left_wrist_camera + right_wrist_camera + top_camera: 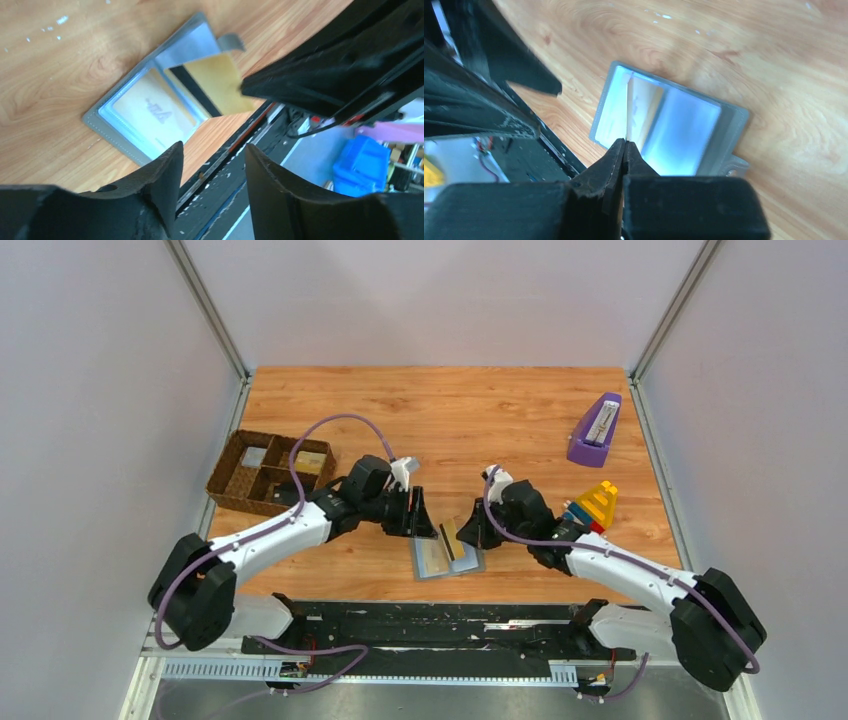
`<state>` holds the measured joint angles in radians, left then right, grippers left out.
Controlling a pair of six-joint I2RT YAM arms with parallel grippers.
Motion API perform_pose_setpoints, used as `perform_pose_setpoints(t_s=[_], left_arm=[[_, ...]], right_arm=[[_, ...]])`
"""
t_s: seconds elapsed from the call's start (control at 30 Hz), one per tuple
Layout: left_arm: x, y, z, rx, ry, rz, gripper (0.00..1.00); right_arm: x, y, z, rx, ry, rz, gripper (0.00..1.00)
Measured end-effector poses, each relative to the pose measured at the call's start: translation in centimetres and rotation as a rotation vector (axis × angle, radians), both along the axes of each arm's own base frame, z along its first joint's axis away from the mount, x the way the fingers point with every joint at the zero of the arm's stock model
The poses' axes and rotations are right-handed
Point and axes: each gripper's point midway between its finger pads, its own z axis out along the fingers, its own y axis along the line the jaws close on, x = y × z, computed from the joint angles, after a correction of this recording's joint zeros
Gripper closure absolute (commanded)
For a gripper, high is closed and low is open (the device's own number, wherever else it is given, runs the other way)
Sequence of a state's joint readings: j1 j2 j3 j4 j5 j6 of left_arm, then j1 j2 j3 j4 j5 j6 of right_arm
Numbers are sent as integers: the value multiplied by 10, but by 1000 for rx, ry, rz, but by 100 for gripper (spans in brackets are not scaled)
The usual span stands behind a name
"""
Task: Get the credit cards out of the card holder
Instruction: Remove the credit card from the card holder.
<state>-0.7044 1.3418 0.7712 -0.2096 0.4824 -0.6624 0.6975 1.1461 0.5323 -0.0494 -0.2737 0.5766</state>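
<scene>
Your right gripper had its fingers pressed together on the gold card, pinching it by one edge. From that wrist view the card showed only edge-on, as a thin line rising from the fingertips, so its face could not be read there. The left wrist view showed it better: tan, with a dark stripe along one side, tilted up over the card holder. Its far end was in view, at the right gripper's black fingertips. Whether its lower corner was clear of the pocket, I could not tell. The holder lay open on the table, between the two grippers (pale blue-grey inside facing up). A pale card sat in one pocket, its print blurred. Your left gripper hung beside the holder with fingers apart, holding nothing.
</scene>
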Motion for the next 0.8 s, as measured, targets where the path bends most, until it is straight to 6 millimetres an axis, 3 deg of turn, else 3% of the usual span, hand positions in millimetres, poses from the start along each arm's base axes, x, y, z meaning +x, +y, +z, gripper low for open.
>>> perform_pose_setpoints(t_s=[0.03,0.13,0.17,0.33,0.53,0.67,0.8], left_arm=[[2,0,8,-8,-15,13,31],[10,5,32,-39,-52,75,4],[10,8,37,-49,-54,92,1],[16,26,59,-76,-66,184,0],[16,36,65,-87,-36,228,1],[10,32,68,-116,9,223,13],[8,30,71,-134,32,220,17]], right_arm=[[-2,2,3,-26,-47,25,100],[-8,11,15,-78,-189,103,100],[-10,13,17,-89,-222,119,100],[-14,16,28,-159,-391,179,100],[-24,29,39,-262,-621,264,100],[-32,39,39,-364,-773,324,100],[-30,39,41,-445,-866,321,100]])
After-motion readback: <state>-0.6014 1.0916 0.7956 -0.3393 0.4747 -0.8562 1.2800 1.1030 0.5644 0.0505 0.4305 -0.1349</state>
